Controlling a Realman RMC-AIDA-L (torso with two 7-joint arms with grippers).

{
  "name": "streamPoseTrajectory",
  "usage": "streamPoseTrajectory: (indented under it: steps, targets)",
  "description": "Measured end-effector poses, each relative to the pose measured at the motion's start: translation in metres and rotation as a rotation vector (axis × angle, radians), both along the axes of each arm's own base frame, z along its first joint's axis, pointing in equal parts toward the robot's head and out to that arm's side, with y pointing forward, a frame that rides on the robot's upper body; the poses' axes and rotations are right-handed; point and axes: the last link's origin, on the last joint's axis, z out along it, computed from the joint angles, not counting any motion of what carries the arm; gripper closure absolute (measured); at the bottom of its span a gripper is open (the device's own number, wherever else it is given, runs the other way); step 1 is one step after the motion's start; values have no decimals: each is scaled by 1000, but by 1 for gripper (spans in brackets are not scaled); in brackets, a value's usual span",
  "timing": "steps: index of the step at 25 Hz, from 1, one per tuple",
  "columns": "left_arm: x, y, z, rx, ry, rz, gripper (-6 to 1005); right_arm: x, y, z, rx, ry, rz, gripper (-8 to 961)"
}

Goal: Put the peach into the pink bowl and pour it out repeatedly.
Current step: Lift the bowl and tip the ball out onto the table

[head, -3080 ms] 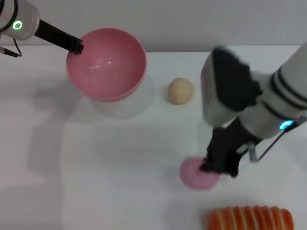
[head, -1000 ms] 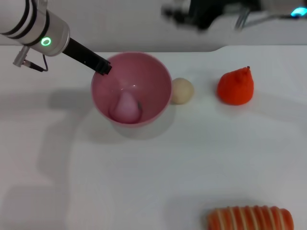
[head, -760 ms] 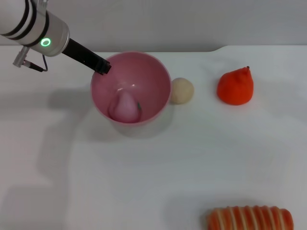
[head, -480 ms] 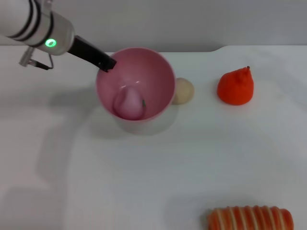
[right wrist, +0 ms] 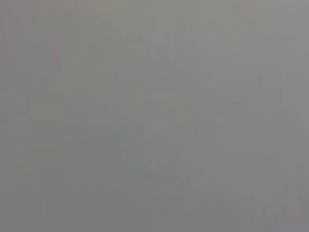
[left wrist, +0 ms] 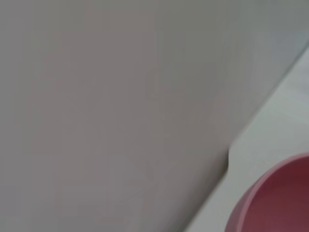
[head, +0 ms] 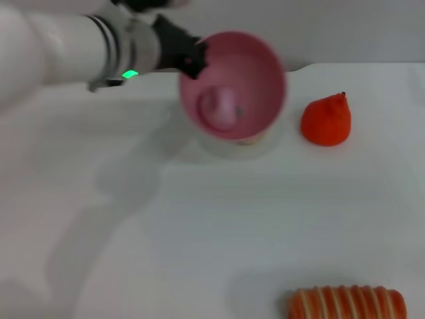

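- Your left gripper (head: 197,58) pinches the rim of the pink bowl (head: 255,73) on its left side, black fingers closed over the edge.
- You hold the pink bowl lifted off the white table (head: 199,232) and tipped, so its opening faces toward the head camera; its shadow lies on the table below it.
- The peach (head: 221,108) sits inside the pink bowl, low against the inner wall, with a small dark speck beside it that may be its stem.
- The orange-red pointed fruit (head: 325,120) stands on the table to the right of the bowl, apart from it.
- A striped orange-and-white item (head: 346,304) lies at the near edge of the table, on the right, well apart from the bowl.
- Your left wrist view shows only a curved piece of the pink bowl's rim (left wrist: 270,198), a strip of table and a grey wall (left wrist: 111,106).
- Your right gripper does not show in any view; the right wrist view is plain grey.
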Motion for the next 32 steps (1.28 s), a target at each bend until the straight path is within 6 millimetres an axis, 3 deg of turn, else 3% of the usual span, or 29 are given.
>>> streamPoseTrajectory:
  steps: [12, 23, 32]
  targets:
    - [29, -49, -57, 173, -33, -453, 964, -3, 5, -17, -54, 14, 5, 578]
    - [37, -82, -61, 402, -86, -724, 964, -9, -2, -18, -71, 41, 69, 577]
    - [38, -86, -58, 452, -109, -760, 964, -13, -1, -19, -80, 47, 80, 576]
